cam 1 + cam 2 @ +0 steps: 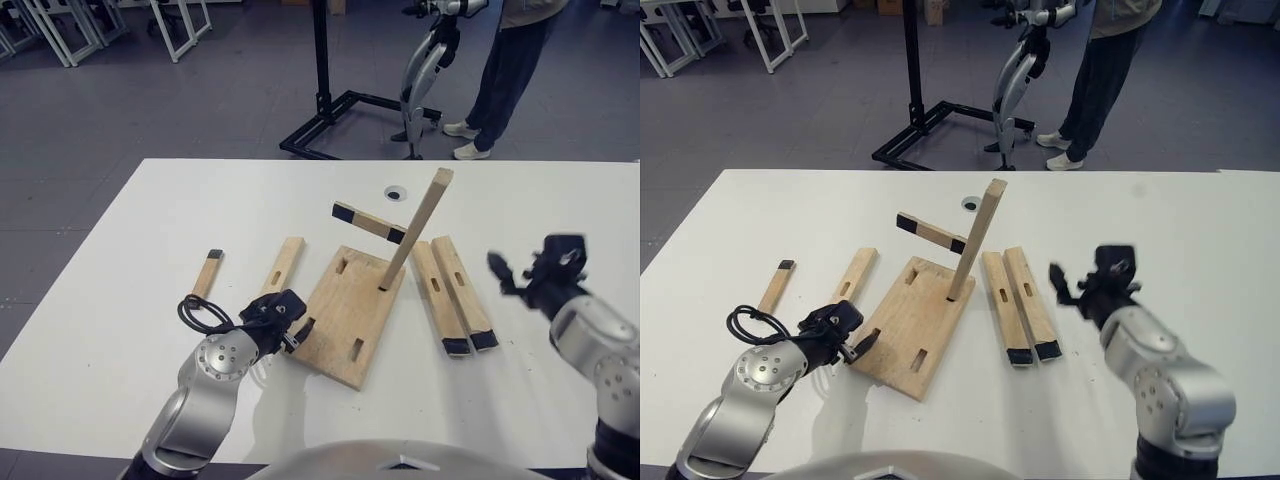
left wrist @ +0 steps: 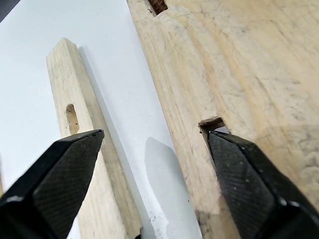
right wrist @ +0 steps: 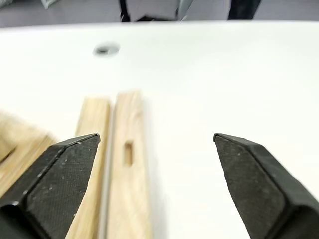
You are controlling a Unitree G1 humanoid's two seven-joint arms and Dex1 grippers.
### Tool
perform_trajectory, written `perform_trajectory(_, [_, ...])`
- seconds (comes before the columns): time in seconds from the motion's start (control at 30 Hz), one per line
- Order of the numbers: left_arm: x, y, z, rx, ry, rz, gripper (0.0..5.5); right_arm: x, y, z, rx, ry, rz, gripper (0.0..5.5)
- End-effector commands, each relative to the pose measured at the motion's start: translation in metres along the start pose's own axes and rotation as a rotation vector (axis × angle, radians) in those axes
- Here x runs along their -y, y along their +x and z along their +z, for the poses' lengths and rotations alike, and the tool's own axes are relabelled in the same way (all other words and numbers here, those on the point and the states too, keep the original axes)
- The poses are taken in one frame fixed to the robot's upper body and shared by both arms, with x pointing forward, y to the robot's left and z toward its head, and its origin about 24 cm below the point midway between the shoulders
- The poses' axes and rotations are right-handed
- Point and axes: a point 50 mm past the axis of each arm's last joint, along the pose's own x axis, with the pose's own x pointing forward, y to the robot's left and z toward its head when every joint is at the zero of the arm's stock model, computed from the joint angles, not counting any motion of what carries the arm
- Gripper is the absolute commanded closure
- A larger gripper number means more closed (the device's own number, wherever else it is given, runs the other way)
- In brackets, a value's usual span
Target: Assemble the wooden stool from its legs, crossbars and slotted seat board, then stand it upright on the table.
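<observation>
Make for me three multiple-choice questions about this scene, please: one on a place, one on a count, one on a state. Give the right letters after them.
1. Where do the two lying legs rest, relative to the seat board?
A. on the robot's left of it
B. on the robot's right of it
C. on top of it

2. How many legs are planted in the seat board?
A. one
B. two
C. four

3. In what state is the right gripper?
A. open and empty
B. shut on a leg
C. shut on a crossbar

Key:
1 B: they lie side by side just past the board's right edge.
2 A: only one tilted leg rises from it.
3 A: its fingers stand wide apart with nothing between them.
</observation>
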Motion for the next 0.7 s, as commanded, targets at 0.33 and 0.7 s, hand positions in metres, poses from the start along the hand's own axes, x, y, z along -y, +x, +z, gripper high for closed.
perform_trajectory(0.33, [0.024, 0.003, 0.033, 0.042, -0.208, -0.047, 1.61, 0.008, -0.005, -0.046, -0.22, -0.133, 0.133, 1.31])
perform_trajectory(0.7, [0.023, 0.004, 0.04, 0.1, -0.608, -0.143, 1.61, 0.011, 0.006, -0.065, -0.249, -0.2, 0.174, 1.63])
